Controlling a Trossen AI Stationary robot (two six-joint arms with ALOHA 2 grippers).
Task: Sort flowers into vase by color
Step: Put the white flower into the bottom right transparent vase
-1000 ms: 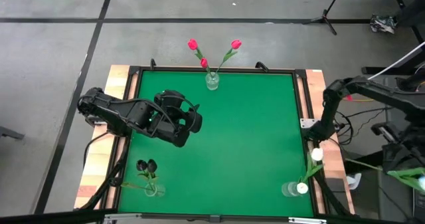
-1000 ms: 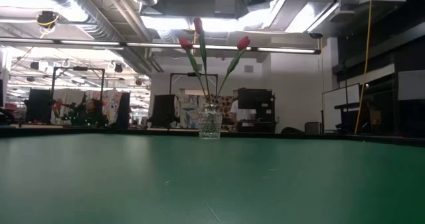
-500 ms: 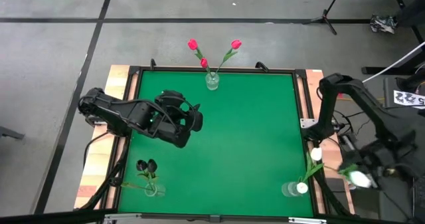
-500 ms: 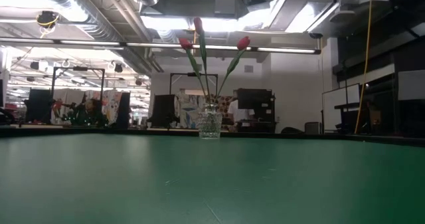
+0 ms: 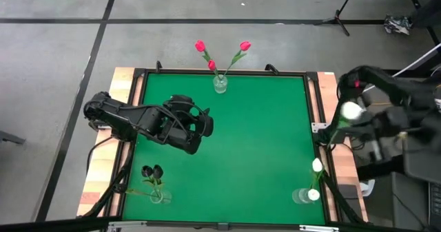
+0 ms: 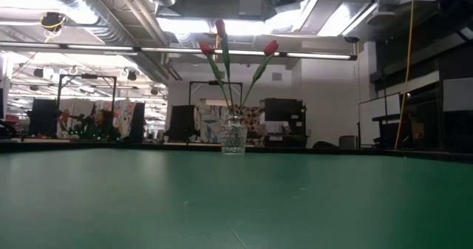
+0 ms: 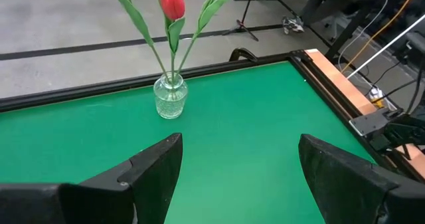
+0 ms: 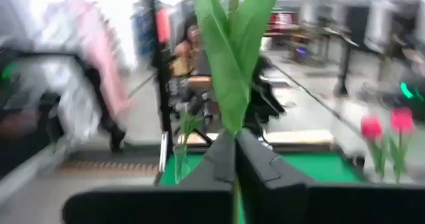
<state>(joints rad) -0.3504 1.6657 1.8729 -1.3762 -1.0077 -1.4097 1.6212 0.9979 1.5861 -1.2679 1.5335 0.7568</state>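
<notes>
A green counter framed in black stands on a grey concrete floor, with a lit workshop room beyond. Three glass vases sit at its edges: pink-red flowers far, near-black flowers near-left, white flowers near-right. The left pincer hovers spread over the counter; the right pincer, off its right edge, pinches a white tulip by the stem.
</notes>
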